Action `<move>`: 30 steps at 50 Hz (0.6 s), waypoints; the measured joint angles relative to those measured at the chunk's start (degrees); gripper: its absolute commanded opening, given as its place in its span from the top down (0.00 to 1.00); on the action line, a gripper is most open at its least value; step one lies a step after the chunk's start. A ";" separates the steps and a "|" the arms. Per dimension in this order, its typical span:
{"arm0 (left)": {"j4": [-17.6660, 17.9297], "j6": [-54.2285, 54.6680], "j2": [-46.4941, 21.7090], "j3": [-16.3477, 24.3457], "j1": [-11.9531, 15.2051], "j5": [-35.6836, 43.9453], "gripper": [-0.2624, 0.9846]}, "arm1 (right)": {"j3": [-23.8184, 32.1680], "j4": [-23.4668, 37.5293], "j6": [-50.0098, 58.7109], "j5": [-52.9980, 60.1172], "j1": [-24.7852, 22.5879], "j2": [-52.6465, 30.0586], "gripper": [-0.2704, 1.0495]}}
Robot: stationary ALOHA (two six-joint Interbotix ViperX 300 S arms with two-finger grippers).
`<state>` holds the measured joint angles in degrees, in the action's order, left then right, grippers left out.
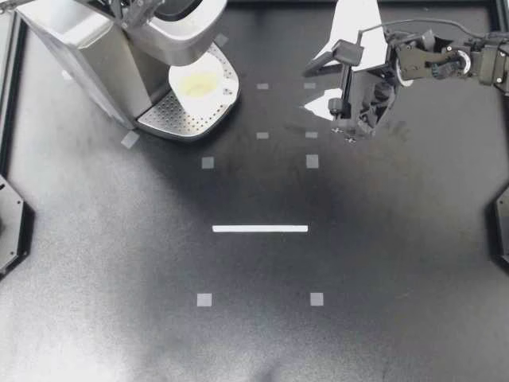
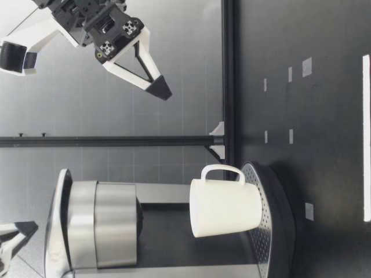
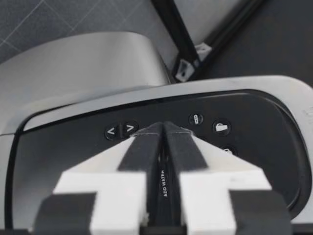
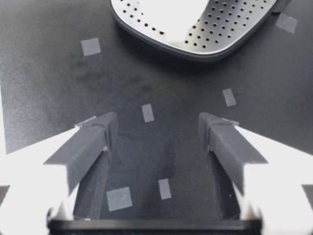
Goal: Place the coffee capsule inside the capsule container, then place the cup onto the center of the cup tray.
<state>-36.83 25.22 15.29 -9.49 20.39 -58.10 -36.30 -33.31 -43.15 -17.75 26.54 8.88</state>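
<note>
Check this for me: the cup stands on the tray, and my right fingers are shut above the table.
One thing is wrong: the fingers of my right gripper are open, not shut. The right wrist view shows them spread apart with bare table between them. The cup does stand on the tray.

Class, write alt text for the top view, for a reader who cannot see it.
A white cup sits on the perforated tray of a coffee machine at the upper left of a black table. My right gripper hangs open to the cup's right, holding nothing.
</note>
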 measured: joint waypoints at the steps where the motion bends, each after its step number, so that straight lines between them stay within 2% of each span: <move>1: 0.00 0.00 -0.09 -0.09 0.00 0.00 0.70 | 0.00 0.00 0.00 -0.09 0.00 0.09 0.32; 30: 0.44 0.00 -1.05 -1.49 0.00 -0.18 0.70 | -0.09 0.00 -0.09 -0.09 0.00 -0.44 0.32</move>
<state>-36.39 25.22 14.24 -10.99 20.39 -58.27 -36.39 -33.31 -43.24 -17.84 26.54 8.44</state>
